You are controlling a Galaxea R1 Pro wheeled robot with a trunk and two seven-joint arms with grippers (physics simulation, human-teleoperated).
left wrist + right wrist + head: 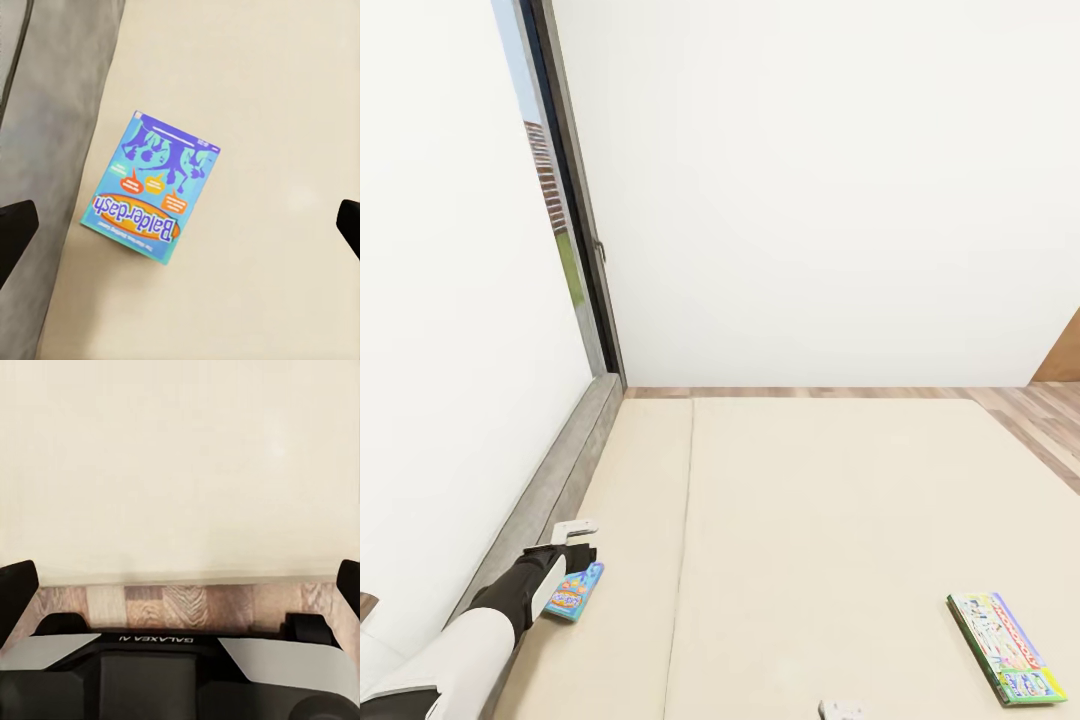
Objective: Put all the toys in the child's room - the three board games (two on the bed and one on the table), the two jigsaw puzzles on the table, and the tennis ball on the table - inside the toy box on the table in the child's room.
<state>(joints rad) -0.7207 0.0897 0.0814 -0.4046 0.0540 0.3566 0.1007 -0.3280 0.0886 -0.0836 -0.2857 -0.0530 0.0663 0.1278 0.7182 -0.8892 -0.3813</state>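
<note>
The left tool (180, 225) hangs with fingers spread wide over the small blue cartoon-printed board game box (573, 592), which lies flat near the beige bed's (810, 520) headboard edge. The green-yellow printed game box (1005, 648) lies near the opposite edge. The right tool's (180, 585) fingers stand apart.

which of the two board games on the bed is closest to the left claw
The small blue Balderdash box, lying flat near the bed's headboard side directly under the left claw. The longer white Monopoly box lies far across the beige mattress.

Home bedroom, wide beige bed (810, 540), white walls, tall window (555, 190), wood floor (1030, 415)
</note>
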